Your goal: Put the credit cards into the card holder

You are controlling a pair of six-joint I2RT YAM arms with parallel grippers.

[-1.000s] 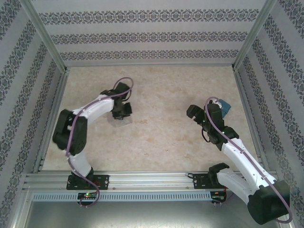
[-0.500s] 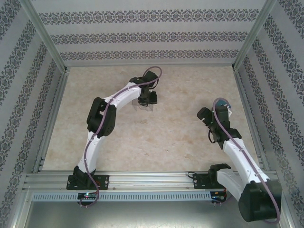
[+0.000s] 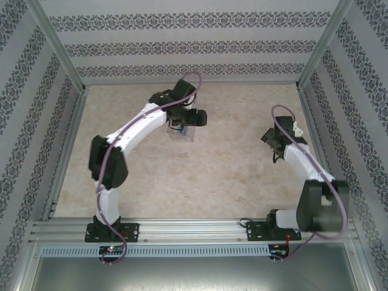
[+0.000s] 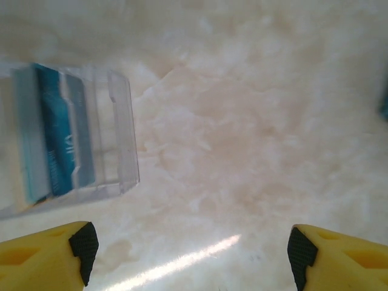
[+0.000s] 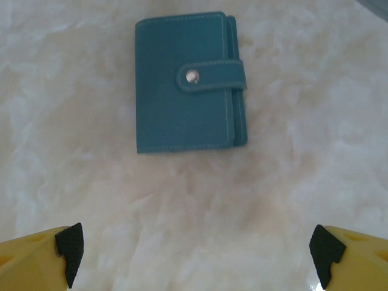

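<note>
The left gripper (image 4: 191,251) has swung across the table (image 4: 254,121) and hangs spread and empty, with the card holder (image 4: 118,139) and the blue card (image 4: 54,136) inside it ahead to its left, while the right gripper (image 5: 194,253), also spread, now faces the closed wallet (image 5: 188,82), probably for another card.

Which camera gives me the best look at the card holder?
Left wrist: the card holder sits close, its clear walls and a blue card inside easy to read, though the frame's left edge cuts it off. Top external shows it as a small, faint clear patch, too small for detail.
</note>
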